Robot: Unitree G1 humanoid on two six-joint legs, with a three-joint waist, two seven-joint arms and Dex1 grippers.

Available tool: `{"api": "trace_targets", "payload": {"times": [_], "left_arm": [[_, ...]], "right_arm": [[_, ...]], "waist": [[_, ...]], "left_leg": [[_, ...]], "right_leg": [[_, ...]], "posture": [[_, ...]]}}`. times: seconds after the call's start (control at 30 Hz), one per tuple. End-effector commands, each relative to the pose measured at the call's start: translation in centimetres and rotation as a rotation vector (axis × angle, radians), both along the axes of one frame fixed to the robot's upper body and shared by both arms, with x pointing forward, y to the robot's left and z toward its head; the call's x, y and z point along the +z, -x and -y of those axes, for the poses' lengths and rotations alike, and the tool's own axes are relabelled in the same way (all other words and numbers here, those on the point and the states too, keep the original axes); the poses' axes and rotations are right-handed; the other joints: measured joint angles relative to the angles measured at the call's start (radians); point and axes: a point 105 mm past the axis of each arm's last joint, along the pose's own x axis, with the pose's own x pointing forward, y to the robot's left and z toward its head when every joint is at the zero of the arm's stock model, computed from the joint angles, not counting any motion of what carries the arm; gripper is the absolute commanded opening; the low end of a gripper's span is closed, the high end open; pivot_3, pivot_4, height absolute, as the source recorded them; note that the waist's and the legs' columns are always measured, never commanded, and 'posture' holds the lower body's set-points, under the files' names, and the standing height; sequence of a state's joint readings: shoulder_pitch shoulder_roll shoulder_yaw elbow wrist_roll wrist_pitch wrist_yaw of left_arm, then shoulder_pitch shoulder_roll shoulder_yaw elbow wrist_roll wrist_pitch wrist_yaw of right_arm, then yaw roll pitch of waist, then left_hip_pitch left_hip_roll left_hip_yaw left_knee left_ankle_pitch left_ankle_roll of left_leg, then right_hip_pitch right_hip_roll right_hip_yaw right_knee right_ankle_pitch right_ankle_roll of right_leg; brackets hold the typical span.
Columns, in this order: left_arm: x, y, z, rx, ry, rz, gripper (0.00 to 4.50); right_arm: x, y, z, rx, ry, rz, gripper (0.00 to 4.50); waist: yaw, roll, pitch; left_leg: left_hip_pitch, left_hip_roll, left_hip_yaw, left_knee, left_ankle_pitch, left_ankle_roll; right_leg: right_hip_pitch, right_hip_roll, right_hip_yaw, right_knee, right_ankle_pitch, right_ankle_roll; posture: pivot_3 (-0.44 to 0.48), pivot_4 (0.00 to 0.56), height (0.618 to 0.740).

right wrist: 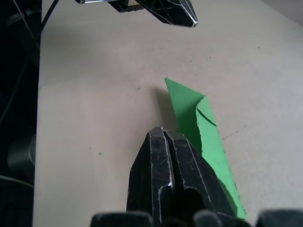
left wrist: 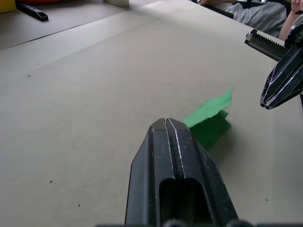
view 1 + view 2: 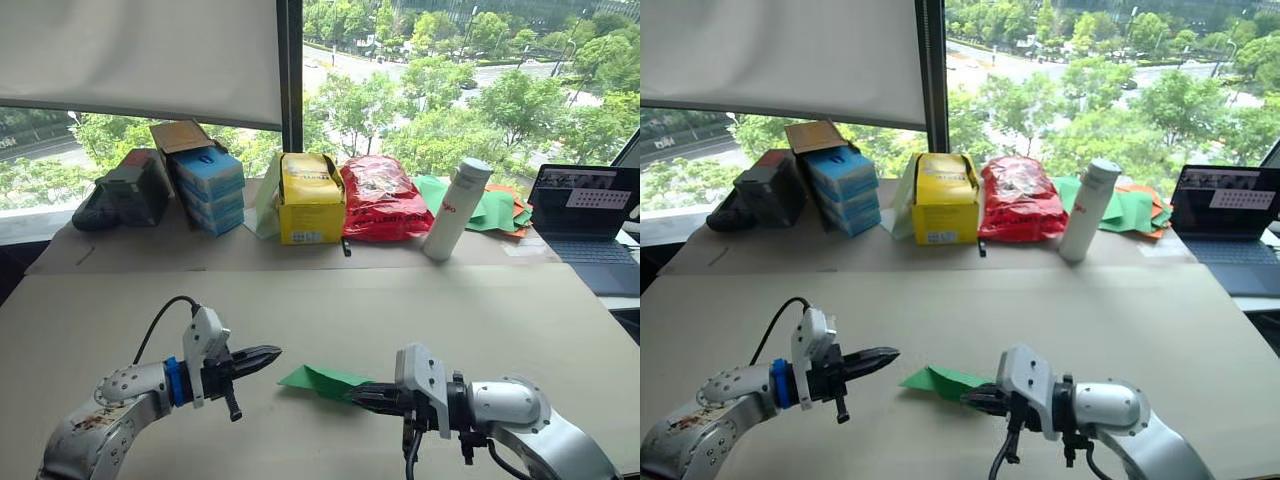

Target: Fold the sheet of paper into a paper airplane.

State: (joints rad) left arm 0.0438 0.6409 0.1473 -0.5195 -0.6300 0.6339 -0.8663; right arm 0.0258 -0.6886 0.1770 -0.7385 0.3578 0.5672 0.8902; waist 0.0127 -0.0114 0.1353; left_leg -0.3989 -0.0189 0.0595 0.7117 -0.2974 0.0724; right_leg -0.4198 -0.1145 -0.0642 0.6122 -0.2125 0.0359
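The sheet of paper (image 3: 322, 381), folded to a narrow wedge, lies on the tabletop (image 3: 400, 310), its long axis running from 9 to 3 o'clock. The right tool (image 3: 366, 396) is shut and empty above its 3 o'clock end. The left tool (image 3: 262, 358), closed and empty, hangs just beyond the 9 o'clock tip.

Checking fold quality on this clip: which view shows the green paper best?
The right wrist view: the folded green paper lies close up, with its layered flap and edges plain. The left wrist view shows one torn-looking end beyond that hand's fingers. Both eye views show a small flat wedge on the table, partly behind the right hand.
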Motion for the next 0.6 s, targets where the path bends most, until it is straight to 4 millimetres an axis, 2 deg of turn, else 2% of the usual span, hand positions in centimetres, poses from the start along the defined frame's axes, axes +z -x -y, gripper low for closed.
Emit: {"api": "trace_targets", "payload": {"times": [0.03,0.07,0.1,0.13,0.23,0.47,0.5,0.6], "left_arm": [[1.3,0.9,0.4,-0.037,0.001,0.053,0.0],[1.3,1.0,0.4,-0.038,-0.002,0.052,0.54],[1.1,1.5,0.3,-0.052,-0.011,0.036,0.84],[1.0,1.8,0.2,-0.063,-0.017,0.024,1.08],[0.4,2.7,-0.1,-0.105,-0.059,-0.012,2.15],[0.3,3.0,0.2,-0.139,-0.056,-0.037,4.45],[0.3,3.1,0.3,-0.144,-0.055,-0.04,4.5],[0.5,2.9,0.6,-0.146,-0.057,-0.032,4.5]], "right_arm": [[0.3,0.8,-0.4,0.056,0.015,0.042,0.01],[0.1,0.9,-0.4,0.066,0.021,0.037,0.0],[0.0,0.8,-0.6,0.065,0.018,0.045,0.28],[0.0,0.7,-0.7,0.063,0.015,0.052,0.59],[-0.4,0.4,-1.1,0.068,0.002,0.036,1.58],[-0.8,-1.7,-1.8,0.005,-0.041,0.045,3.94],[-0.8,-2.0,-1.8,0.001,-0.05,0.041,4.35],[-0.9,-3.0,-1.7,-0.036,-0.056,0.033,4.48]], "waist": [[0.0,0.0,0.0],[0.0,0.0,0.0],[0.0,0.0,0.0],[0.0,0.0,0.0],[-0.001,0.0,0.001],[0.002,0.0,0.001],[0.002,0.0,0.001],[0.001,0.0,0.001]], "left_leg": [[0.001,0.0,0.0,0.0,0.0,0.0],[0.002,0.0,0.0,0.0,0.0,0.0],[0.002,0.0,0.0,0.0,0.0,0.0],[0.002,0.0,0.0,0.0,0.0,0.0],[0.002,0.0,0.0,-0.001,0.0,0.0],[0.002,0.0,0.0,0.0,0.0,0.0],[0.002,0.0,0.0,0.0,0.0,0.0],[0.002,0.0,0.0,0.0,0.0,0.0]], "right_leg": [[0.0,0.0,0.0,0.0,0.0,0.0],[-0.001,0.0,0.0,0.0,0.0,0.0],[-0.001,0.0,0.0,0.0,0.0,0.0],[-0.001,0.0,0.0,0.0,0.0,-0.001],[-0.001,0.0,0.001,0.0,-0.001,-0.001],[-0.001,0.0,0.0,0.0,-0.001,-0.001],[-0.002,0.0,0.0,0.0,-0.001,-0.001],[-0.001,0.0,0.0,0.0,-0.001,-0.001]], "posture": [[0.0,0.15,0.74],[0.0,0.15,0.74],[0.0,0.15,0.74],[0.0,0.15,0.74],[0.0,0.15,0.74],[0.0,0.15,0.74],[0.0,0.15,0.74],[0.0,0.15,0.74]]}}
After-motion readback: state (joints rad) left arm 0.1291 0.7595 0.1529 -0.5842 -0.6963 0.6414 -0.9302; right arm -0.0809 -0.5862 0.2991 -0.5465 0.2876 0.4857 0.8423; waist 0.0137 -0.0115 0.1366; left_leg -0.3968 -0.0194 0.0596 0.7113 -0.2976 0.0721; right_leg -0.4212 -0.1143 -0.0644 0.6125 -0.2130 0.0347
